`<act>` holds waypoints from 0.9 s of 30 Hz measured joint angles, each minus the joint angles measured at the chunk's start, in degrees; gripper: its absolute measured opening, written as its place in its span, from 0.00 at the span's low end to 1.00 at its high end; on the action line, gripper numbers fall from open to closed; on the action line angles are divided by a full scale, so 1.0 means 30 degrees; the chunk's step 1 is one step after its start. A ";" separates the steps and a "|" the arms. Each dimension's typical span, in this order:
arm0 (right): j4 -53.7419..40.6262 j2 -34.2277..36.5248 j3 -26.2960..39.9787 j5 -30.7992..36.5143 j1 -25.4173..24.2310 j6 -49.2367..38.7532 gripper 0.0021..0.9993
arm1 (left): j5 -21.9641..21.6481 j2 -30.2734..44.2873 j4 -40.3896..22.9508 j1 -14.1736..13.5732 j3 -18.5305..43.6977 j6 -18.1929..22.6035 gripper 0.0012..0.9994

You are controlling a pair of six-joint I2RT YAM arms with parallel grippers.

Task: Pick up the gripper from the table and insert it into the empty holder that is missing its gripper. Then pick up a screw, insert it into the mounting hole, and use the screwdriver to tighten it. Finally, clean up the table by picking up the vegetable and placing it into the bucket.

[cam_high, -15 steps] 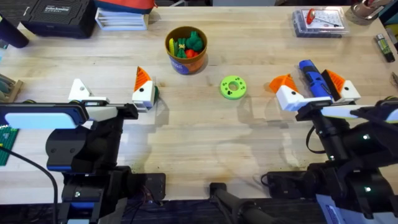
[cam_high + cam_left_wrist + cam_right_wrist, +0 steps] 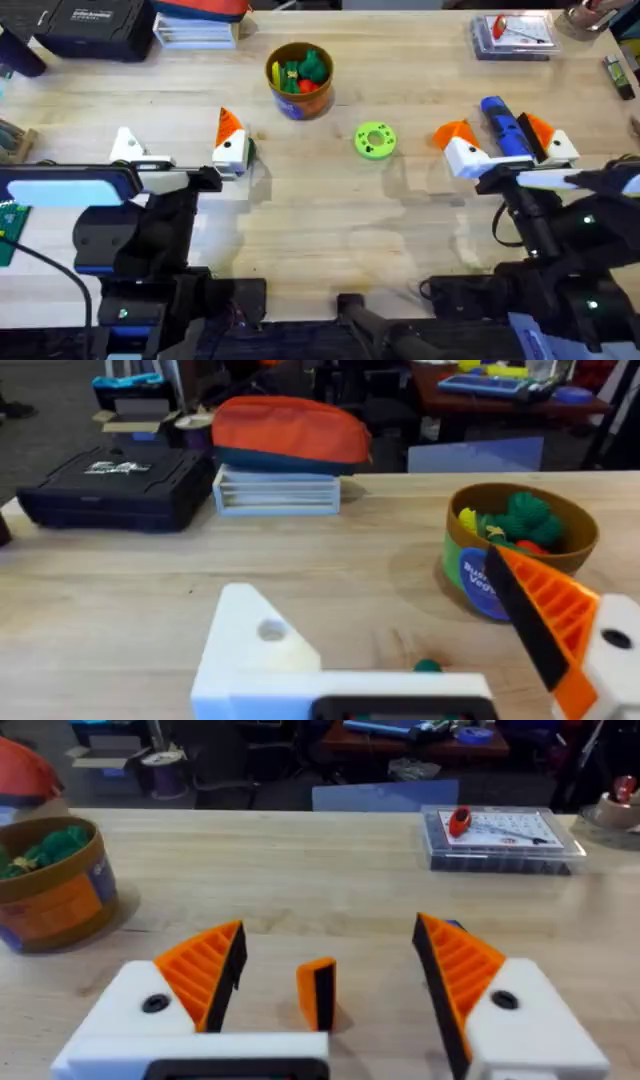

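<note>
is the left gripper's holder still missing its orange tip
Yes, empty: the left wrist view shows the bare white holder with an open screw hole.

Bare desk (image 2: 320, 230) lies open between the two arms. Farther back, the bucket (image 2: 299, 80) and green disc (image 2: 375, 140) stand apart, leaving a gap.
</note>
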 joint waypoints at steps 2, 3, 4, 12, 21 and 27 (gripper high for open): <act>-0.1084 0.0120 0.0553 0.0120 0.0000 0.0205 0.99 | -0.0434 0.0027 -0.1191 0.0000 0.0628 0.0003 0.98; -0.2150 0.0261 0.1109 0.0142 0.0000 0.0260 0.99 | -0.0682 0.0121 -0.1860 0.0000 0.1157 -0.0001 0.98; -0.3147 0.0489 0.1697 0.0198 0.0000 0.0292 0.99 | -0.0901 0.0352 -0.2610 0.0000 0.1882 0.0004 0.98; -0.9619 0.4969 0.9742 0.0259 0.0000 0.0505 0.99 | -0.1557 0.6040 -0.9185 0.0000 0.9814 -0.0004 0.98; -1.5174 1.0448 1.6378 0.0259 0.0000 0.0619 0.99 | -0.0294 1.3538 -1.2004 0.0000 1.3704 -0.0011 0.98; -1.5611 1.0899 1.6462 0.0259 0.0000 0.0619 0.99 | 0.0930 1.5730 -1.2492 0.0000 1.3705 -0.0109 0.90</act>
